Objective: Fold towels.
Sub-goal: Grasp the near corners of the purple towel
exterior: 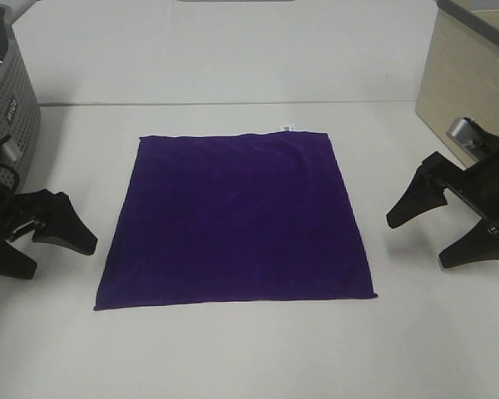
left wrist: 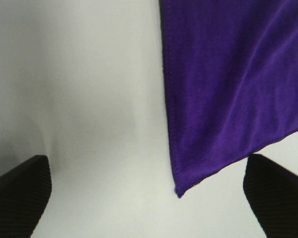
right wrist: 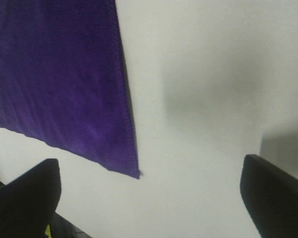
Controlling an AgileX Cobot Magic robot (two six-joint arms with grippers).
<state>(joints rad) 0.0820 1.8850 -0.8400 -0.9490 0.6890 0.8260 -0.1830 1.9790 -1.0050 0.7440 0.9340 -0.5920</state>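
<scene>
Towel: a deep purple towel (exterior: pixel 237 220) lies spread flat and unfolded in the centre of the high view, with all four corners showing.
Tag: a small white tag (exterior: pixel 287 128) sits on the towel's upper edge, a little right of the middle.
Table: a white table (exterior: pixel 233 357) carries the towel and shows bare on every side of it.
Left gripper: the left gripper (exterior: pixel 63 258) is at the left edge of the frame, beside the towel's lower left part and clear of the cloth. Its jaws are spread wide with nothing between them.
Left wrist view: one towel corner lies on the table between the two black fingers (left wrist: pixel 20 193), touching neither.
Right gripper: the right gripper (exterior: pixel 417 243) is at the right edge of the frame, near the towel's right edge but apart from it. Its jaws are wide open and empty.
Right wrist view: another towel corner lies nearer one of the black fingers (right wrist: pixel 25 198) than the other, not gripped.
Basket: a grey perforated basket (exterior: pixel 8 100) stands in the upper left corner.
Box: a pale wood-coloured open-topped box fills the upper right corner.
</scene>
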